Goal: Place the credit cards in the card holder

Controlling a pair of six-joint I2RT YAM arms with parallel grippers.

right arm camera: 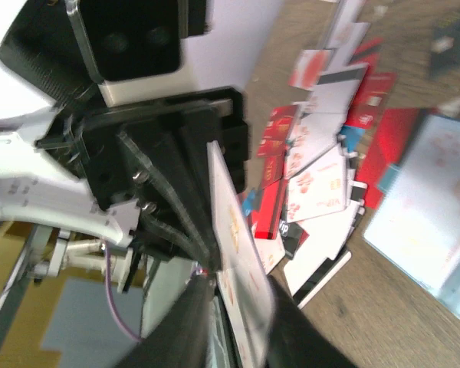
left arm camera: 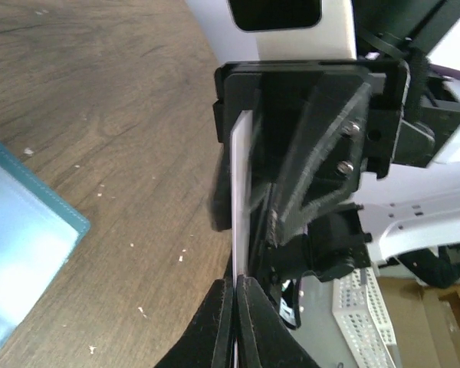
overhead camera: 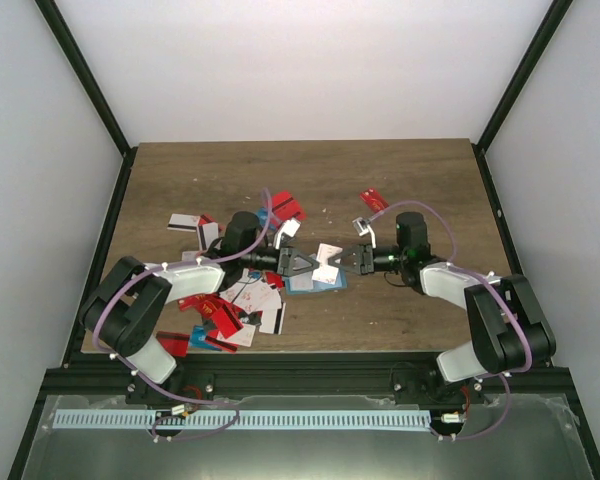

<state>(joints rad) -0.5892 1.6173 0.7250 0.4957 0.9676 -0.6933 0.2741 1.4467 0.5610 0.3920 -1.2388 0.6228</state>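
A white credit card (overhead camera: 328,262) with red marks hangs on edge between my two grippers over the middle of the table. My left gripper (overhead camera: 316,265) is shut on one end of it; in the left wrist view the card's thin edge (left arm camera: 241,192) runs up from the pinched fingertips of the left gripper (left arm camera: 235,307). My right gripper (overhead camera: 341,262) faces it from the other side, its fingers slightly parted around the card (right arm camera: 238,253). The teal-blue card holder (overhead camera: 310,283) lies flat just below them, also visible as the card holder (left arm camera: 23,230) and the card holder (right arm camera: 429,207).
Several red, white and dark cards (overhead camera: 240,300) lie scattered in a pile left of centre, seen as the pile (right arm camera: 322,176) in the right wrist view. More cards (overhead camera: 285,210) lie behind, a red one (overhead camera: 375,197) at the back right. Dark frame rails edge the table.
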